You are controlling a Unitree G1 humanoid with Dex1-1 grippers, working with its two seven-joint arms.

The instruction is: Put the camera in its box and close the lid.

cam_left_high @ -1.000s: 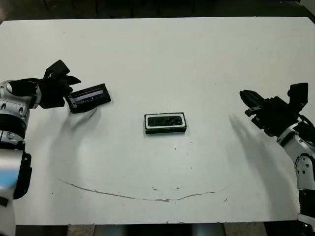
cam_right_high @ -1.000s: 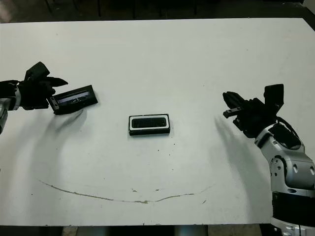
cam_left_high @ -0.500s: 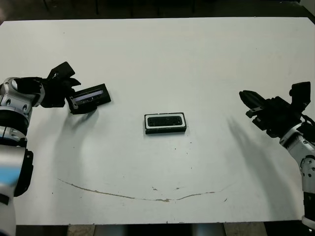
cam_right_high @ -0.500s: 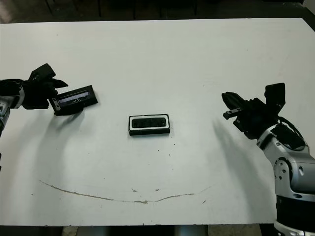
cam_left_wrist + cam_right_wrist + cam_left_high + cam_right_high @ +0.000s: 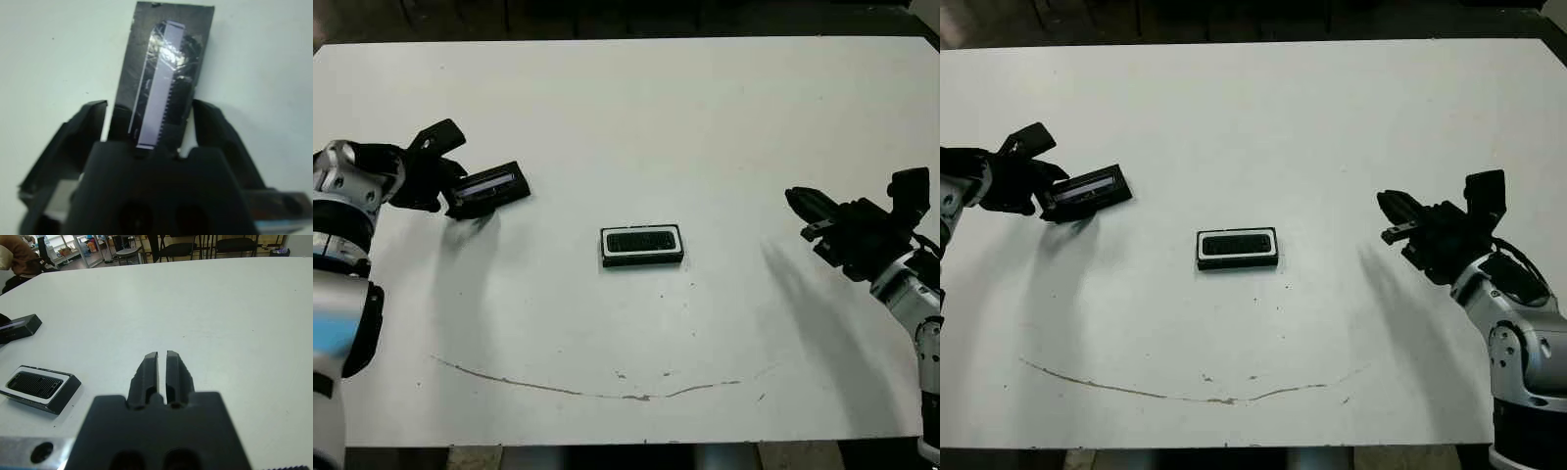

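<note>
Left gripper [image 5: 445, 181] reaches in from 9 o'clock, fingers clamped on the lid [image 5: 489, 186]. Camera [image 5: 642, 241] sits in the box [image 5: 642, 259] mid-table. Right gripper [image 5: 803, 208] hovers at 3 o'clock, fingers nearly together, holding nothing.

The white bench [image 5: 636, 127] carries the box [image 5: 642, 246] at its centre, the camera [image 5: 642, 240] lying inside. A thin brown scuff line [image 5: 587, 390] curves toward 6 o'clock.
</note>
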